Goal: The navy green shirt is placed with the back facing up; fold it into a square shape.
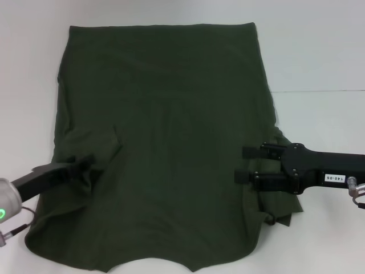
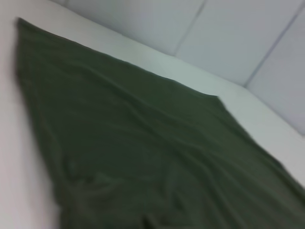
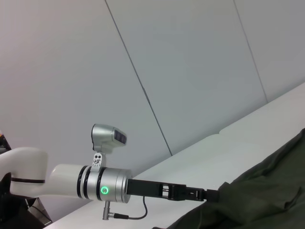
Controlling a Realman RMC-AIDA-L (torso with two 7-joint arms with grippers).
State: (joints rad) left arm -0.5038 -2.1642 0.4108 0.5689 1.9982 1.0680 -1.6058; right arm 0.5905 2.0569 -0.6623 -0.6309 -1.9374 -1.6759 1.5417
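The navy green shirt (image 1: 171, 142) lies spread on the white table, plain side up, its hem at the far side. My left gripper (image 1: 91, 165) is at the shirt's near left part, partly open at a raised fold of cloth that bunches around its tip. It also shows in the right wrist view (image 3: 206, 194), meeting the cloth (image 3: 257, 195). My right gripper (image 1: 242, 164) hovers over the shirt's right edge, its two fingers apart and holding nothing. The left wrist view shows the shirt's surface (image 2: 143, 157), the white table and the wall panels behind it.
The white table (image 1: 319, 63) extends beyond the shirt on the right and at the back. A crumpled bit of shirt cloth (image 1: 279, 214) lies under the right arm. White wall panels (image 3: 190, 71) stand behind the table.
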